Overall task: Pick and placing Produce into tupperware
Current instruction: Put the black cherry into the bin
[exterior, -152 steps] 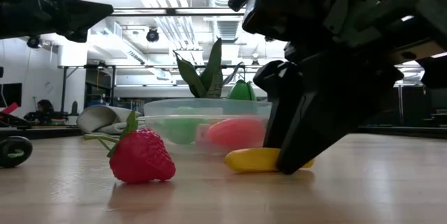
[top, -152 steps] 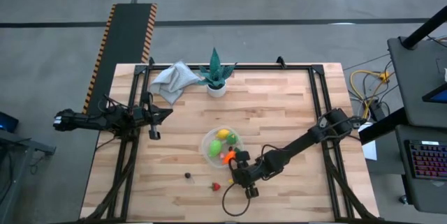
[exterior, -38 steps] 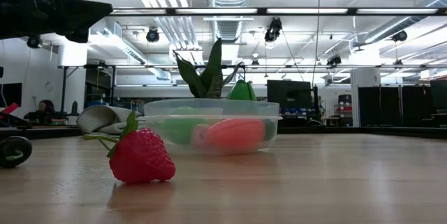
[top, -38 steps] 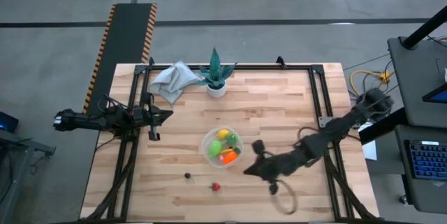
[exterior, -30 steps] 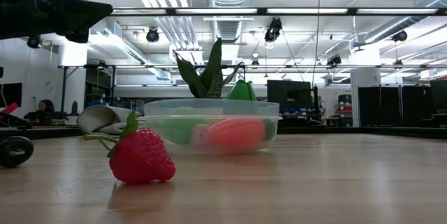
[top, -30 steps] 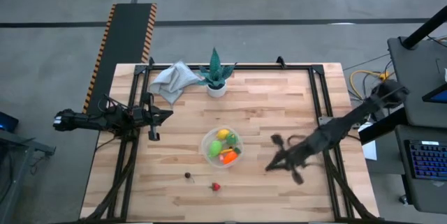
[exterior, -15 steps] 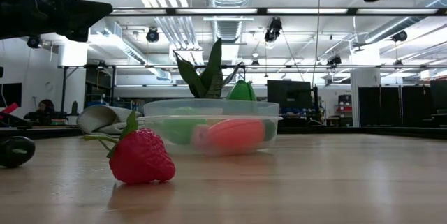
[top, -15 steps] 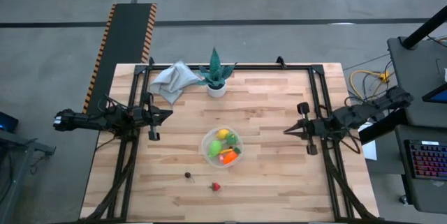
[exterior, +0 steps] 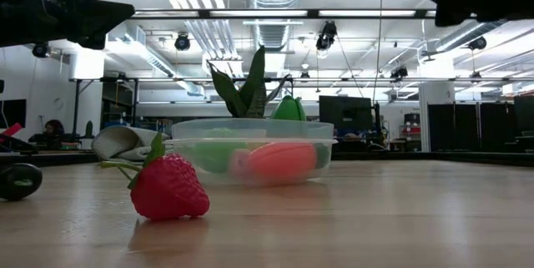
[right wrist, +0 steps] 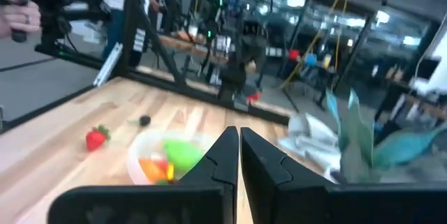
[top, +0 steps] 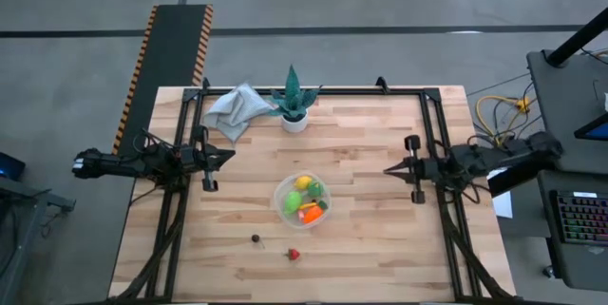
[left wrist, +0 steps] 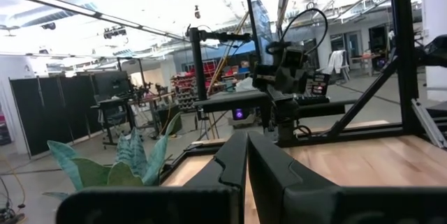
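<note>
Both end effectors pressed together, holding nothing: left end effector point(top: 226, 154) parked at the bench's left edge, right end effector point(top: 389, 170) at the right edge. Tupperware point(top: 302, 200) sits mid-bench w/ approx. six produce pcs inside. One strawberry point(top: 294, 254) and one small dark berry point(top: 256, 239) lie loose nearer the front; both look light, hard, prob. slippery plastic, so pinch the strawberry across its body.

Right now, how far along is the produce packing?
Done: green, yellow and orange pieces sit in the clear tub. In hand: nothing; the left hand and right hand are shut and parked at the table's sides. Left: the strawberry and a small dark piece.
</note>
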Available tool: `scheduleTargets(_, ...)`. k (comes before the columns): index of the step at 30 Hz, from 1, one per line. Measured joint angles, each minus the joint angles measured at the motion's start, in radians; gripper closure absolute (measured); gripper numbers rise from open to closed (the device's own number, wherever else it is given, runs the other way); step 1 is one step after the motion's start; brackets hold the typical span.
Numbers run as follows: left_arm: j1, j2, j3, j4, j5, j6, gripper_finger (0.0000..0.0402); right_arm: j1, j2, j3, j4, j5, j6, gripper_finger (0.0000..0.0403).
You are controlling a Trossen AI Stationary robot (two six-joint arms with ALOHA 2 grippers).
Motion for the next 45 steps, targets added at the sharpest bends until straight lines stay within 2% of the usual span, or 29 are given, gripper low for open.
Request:
scheduleTargets(5,0.000,0.000,0.000,0.001,0.000,0.005,0.0402,-0.088,0.000,-0.026,-0.022,-0.059,0.057,0.0394)
scheduleTargets(10,0.000,0.000,0.000,0.000,0.000,0.006,0.0402,-0.152,0.000,-0.085,0.031,-0.121,0.097,0.0394)
scheduleTargets(17,0.000,0.000,0.000,0.000,0.005,0.005,0.0402,-0.209,0.000,-0.105,0.108,-0.129,0.089,0.0394)
scheduleTargets(20,0.000,0.003,0.000,0.037,0.049,0.008,0.0402,-0.214,0.003,-0.087,0.105,-0.128,0.106,0.0394)
scheduleTargets(25,0.000,0.048,0.000,0.195,0.157,0.003,0.0396,-0.214,0.003,-0.069,0.106,-0.129,0.107,0.0394)
scheduleTargets(29,0.000,0.117,0.003,0.270,0.176,0.009,0.0350,-0.214,0.002,-0.068,0.105,-0.129,0.107,0.0394)
scheduleTargets(37,-0.001,0.303,0.155,0.252,0.266,0.009,0.0193,-0.214,0.003,-0.067,0.103,-0.129,0.108,0.0394)
scheduleTargets(40,-0.002,0.387,0.267,0.190,0.276,0.003,0.0171,-0.214,0.003,-0.067,0.103,-0.129,0.108,0.0394)
scheduleTargets(45,-0.035,0.558,0.507,-0.105,0.275,0.002,0.0167,-0.214,0.003,-0.067,0.098,-0.128,0.108,0.0394)
